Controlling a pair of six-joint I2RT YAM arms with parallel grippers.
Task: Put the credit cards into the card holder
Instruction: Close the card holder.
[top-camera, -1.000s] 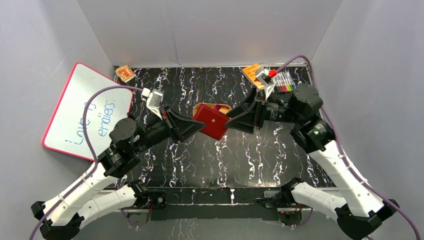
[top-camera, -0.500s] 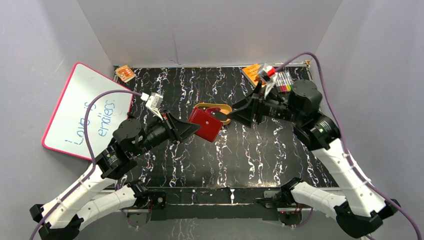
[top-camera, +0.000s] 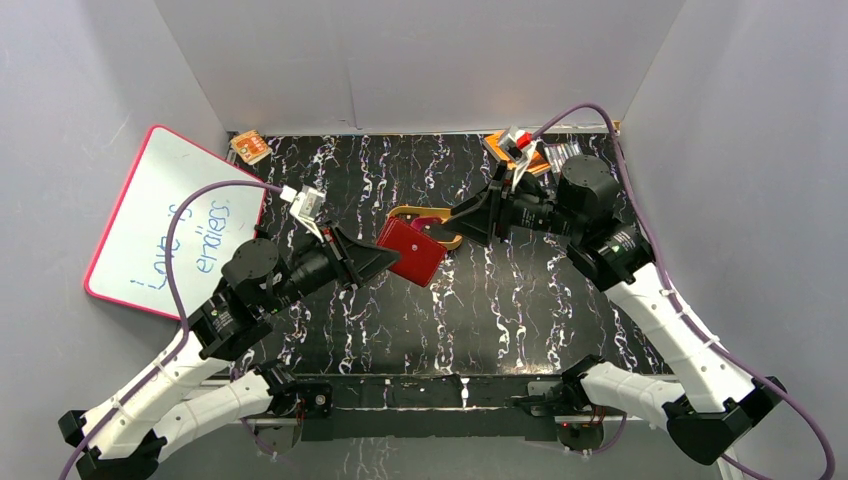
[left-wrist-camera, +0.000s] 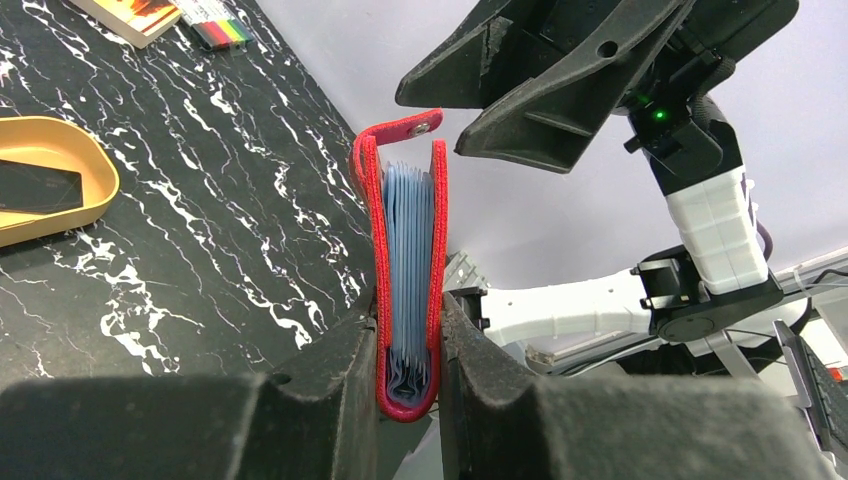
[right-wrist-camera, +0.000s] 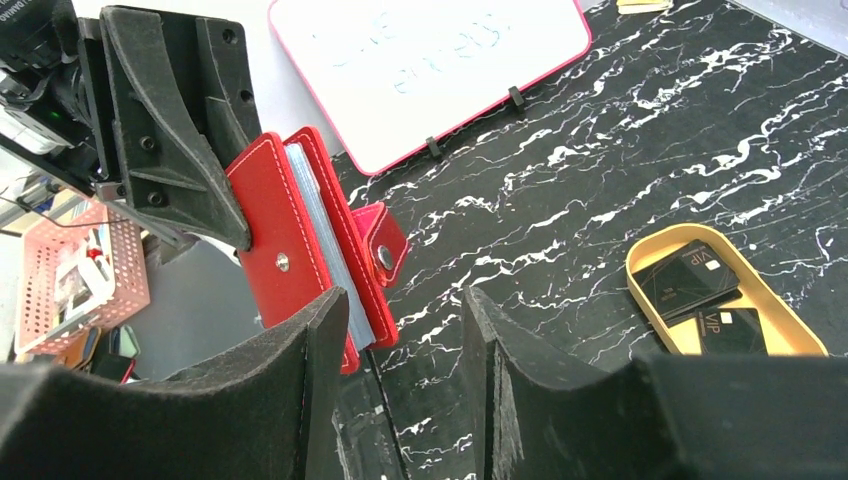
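My left gripper (left-wrist-camera: 410, 310) is shut on the spine end of the red card holder (left-wrist-camera: 437, 230) and holds it roughly flat above the table. Its grey-blue pockets show at the open edge and its snap tab hangs loose. From above, the card holder (top-camera: 412, 252) sits at the table's middle with the left gripper (top-camera: 390, 256) on its left. My right gripper (right-wrist-camera: 400, 300) is open with nothing between its fingers, a short way from the card holder (right-wrist-camera: 280, 240). Two black credit cards (right-wrist-camera: 690, 280) lie in the tan dish (right-wrist-camera: 640, 290). The right gripper (top-camera: 458, 222) hovers by the dish's right end.
The tan dish (top-camera: 400, 213) lies just behind the card holder. A pink-framed whiteboard (top-camera: 170, 225) leans at the left. An orange booklet (top-camera: 500, 148) and coloured markers (top-camera: 560, 155) sit at the back right, and a small orange item (top-camera: 249, 147) at the back left. Grey walls surround the table.
My right gripper has moved slightly towards the back and narrowed a little. The left gripper has shifted the card holder slightly left.
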